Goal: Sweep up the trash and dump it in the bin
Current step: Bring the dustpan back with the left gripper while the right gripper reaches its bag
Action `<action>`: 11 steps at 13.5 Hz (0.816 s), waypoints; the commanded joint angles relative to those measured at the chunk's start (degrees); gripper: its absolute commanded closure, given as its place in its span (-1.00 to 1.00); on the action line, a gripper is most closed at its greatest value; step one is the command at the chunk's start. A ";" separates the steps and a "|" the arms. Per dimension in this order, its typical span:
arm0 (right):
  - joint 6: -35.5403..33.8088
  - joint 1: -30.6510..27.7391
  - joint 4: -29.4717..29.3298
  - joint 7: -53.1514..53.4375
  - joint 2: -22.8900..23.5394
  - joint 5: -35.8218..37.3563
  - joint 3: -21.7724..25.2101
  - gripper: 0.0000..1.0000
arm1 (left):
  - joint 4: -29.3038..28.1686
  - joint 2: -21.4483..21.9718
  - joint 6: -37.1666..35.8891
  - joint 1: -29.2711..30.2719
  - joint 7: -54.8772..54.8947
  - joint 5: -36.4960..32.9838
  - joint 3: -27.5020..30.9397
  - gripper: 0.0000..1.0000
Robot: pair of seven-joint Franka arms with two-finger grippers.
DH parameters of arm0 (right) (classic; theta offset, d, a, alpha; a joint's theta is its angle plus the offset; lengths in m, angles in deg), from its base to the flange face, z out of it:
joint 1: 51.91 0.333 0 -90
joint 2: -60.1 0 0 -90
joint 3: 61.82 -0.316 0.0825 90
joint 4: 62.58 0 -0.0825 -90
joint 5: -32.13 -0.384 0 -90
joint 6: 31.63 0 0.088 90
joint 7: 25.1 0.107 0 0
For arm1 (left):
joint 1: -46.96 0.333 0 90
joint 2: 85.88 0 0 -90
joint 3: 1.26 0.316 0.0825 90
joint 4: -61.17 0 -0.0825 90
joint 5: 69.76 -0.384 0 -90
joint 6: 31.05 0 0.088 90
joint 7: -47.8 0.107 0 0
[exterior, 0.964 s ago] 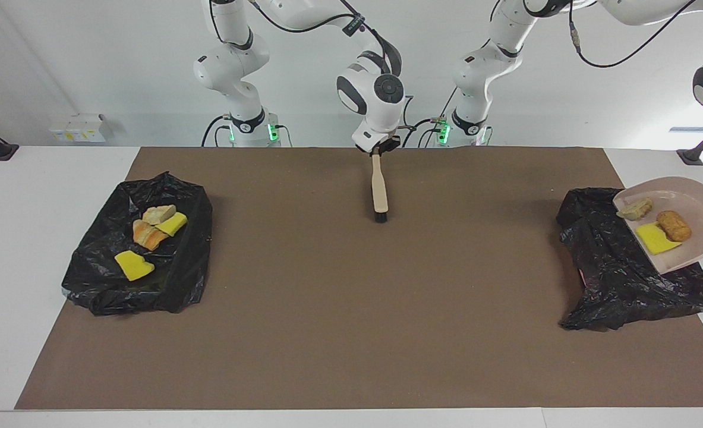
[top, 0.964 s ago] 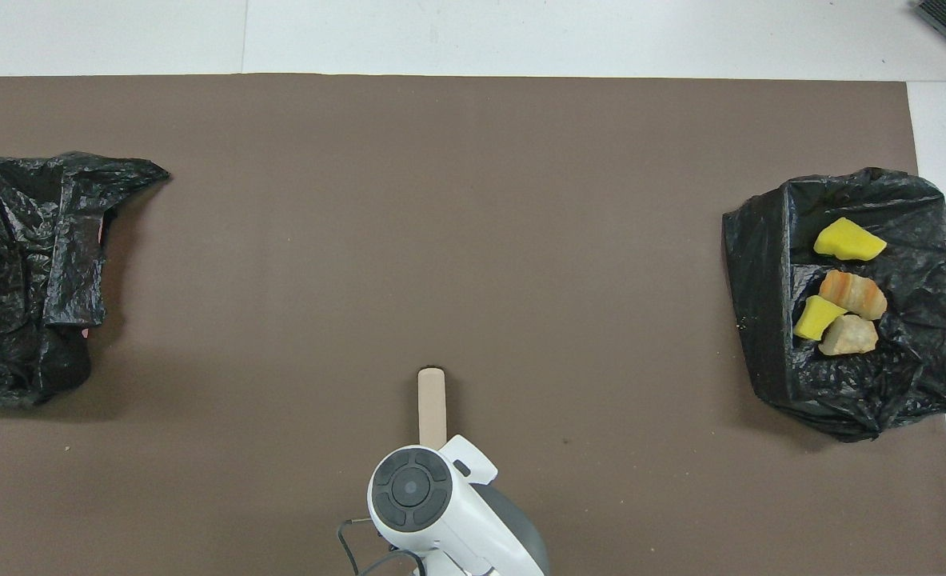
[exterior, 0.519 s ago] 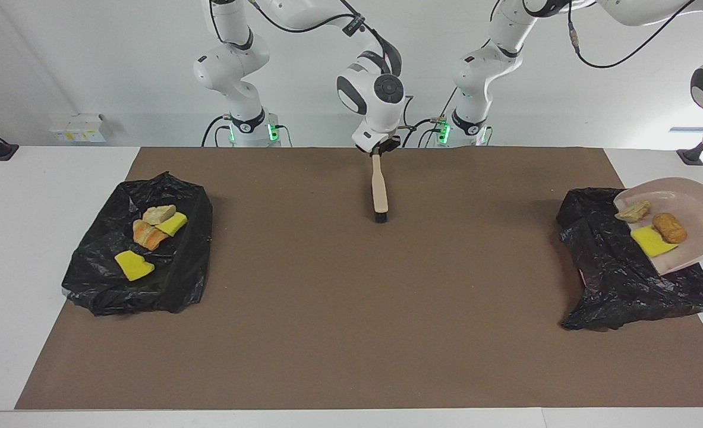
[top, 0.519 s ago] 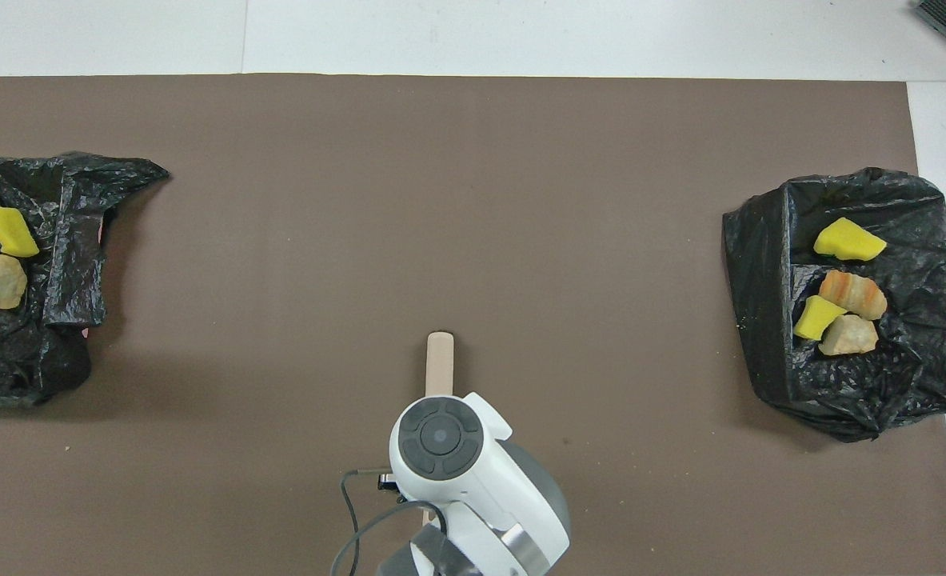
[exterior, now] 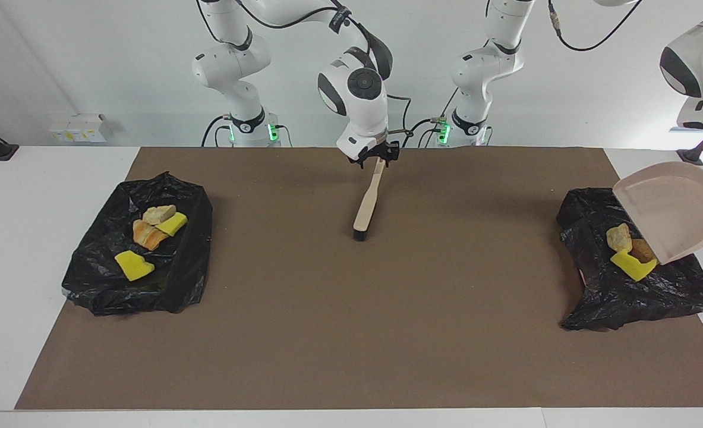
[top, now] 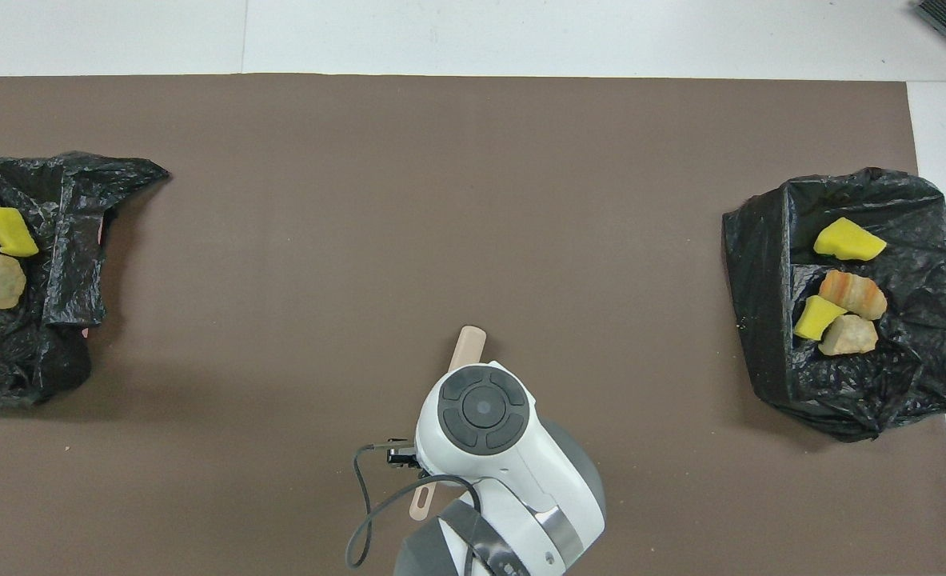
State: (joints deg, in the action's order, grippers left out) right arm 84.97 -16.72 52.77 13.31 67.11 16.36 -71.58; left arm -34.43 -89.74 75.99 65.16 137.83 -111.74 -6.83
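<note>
the dump step is nearly done: the left gripper, past the view's edge, holds the beige plastic dustpan (exterior: 675, 205) tipped over the black bag-lined bin (exterior: 618, 297) at the facing view's 3 o'clock, where three trash scraps (exterior: 627, 252) now lie, and next the right gripper (exterior: 377, 156), whose hold i cannot tell, needs to lay the leaning beige black-bristled brush (exterior: 366, 208) down at 12 o'clock.

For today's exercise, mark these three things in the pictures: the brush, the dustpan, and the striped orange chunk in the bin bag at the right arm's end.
brush (exterior: 365, 206), facing view, on its beige handle.
dustpan (exterior: 672, 205), facing view, on its tilted pan.
striped orange chunk (top: 853, 294), overhead view, on its top face.
</note>
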 commanded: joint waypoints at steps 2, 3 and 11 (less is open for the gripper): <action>0.12 -4.40 0.67 -1.41 -3.39 -1.81 0.26 -0.87 | -2.12 2.19 -6.12 -4.40 -10.28 9.69 0.64 1.00; -0.06 -7.04 0.67 -1.67 -4.45 -1.63 0.27 -1.00 | -2.47 2.45 -7.62 -5.45 -12.75 12.86 0.56 1.00; -1.89 -23.83 -6.34 -7.98 -10.17 0.13 0.97 -1.00 | -12.67 9.31 -10.62 -21.88 -52.08 29.13 0.56 1.00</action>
State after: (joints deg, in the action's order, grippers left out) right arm 84.86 -36.41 49.49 9.31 57.20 16.42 -70.01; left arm -44.76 -83.18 66.11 47.33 94.44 -85.28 -7.30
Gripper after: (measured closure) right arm 0.000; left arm 0.678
